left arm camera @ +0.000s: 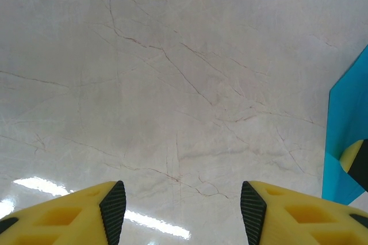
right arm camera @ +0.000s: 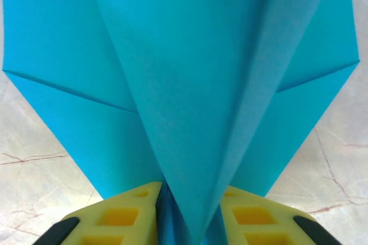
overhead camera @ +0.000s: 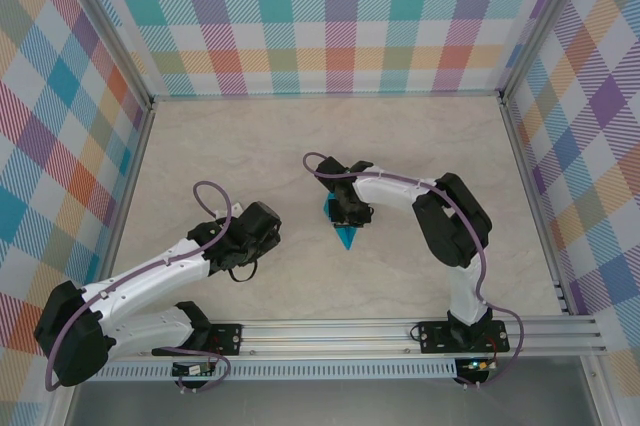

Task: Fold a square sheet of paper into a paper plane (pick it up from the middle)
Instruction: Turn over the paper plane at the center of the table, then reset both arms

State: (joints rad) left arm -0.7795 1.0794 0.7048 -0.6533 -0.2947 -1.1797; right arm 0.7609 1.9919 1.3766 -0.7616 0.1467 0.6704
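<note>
The left arm [overhead camera: 150, 286] stretches low from its base at the near left, its forearm angled up and to the right, and the wrist ends left of centre. The left jaws stand wide apart, their yellow fingers [left arm camera: 112, 210] with black pads holding nothing. The right arm [overhead camera: 400, 189] rises from its base, bends at a raised elbow and reaches leftward, with the wrist tipped downward. The right jaws are opening slightly apart around the paper plane [right arm camera: 190, 84], one on either side of its fold.

The paper plane [right arm camera: 190, 84] is plain teal-blue. The worktop [left arm camera: 172, 84] is cream marble with thin brown veins. The left claw [left arm camera: 183, 213] is yellow with black ribbed pads [left arm camera: 113, 207]. The walls [overhead camera: 340, 16] carry pastel plaid checks.
</note>
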